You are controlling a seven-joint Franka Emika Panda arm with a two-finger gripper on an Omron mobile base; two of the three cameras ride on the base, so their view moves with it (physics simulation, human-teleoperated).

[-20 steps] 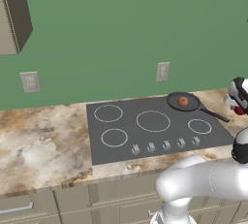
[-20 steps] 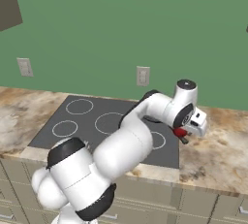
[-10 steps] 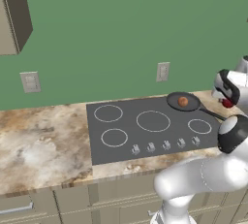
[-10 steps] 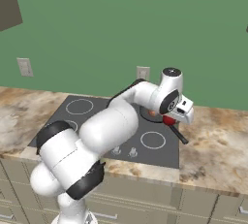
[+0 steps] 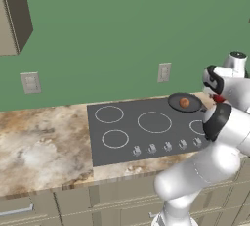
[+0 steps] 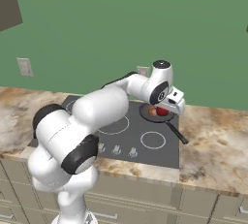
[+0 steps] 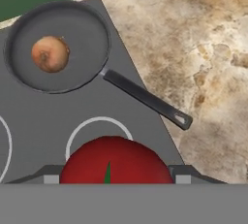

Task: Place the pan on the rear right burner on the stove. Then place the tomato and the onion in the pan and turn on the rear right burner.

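Observation:
The dark grey pan (image 7: 82,24) rests at the stove's (image 5: 122,134) rear right, covering the rear right burner, with its black handle (image 7: 145,98) pointing out over the counter. The brownish-orange onion (image 7: 49,54) lies inside the pan (image 5: 175,101), slightly left of centre in the hand view. My gripper (image 7: 114,179) is shut on the glossy red tomato (image 7: 114,162), held in the air above the front right ring (image 7: 99,120). In the right base view the gripper (image 6: 164,110) hangs with the tomato (image 6: 163,112) just beside the pan (image 6: 145,113) and the onion (image 6: 152,112).
A row of small silver knobs (image 5: 166,146) runs along the stove's front edge. Marbled brown counter (image 7: 203,48) spreads right of the stove and also left of it (image 5: 44,146). A green wall with outlets (image 5: 164,72) stands behind.
The arm has swung left from over the right counter toward the pan, carrying the tomato with it. The pan and the onion have stayed in place.

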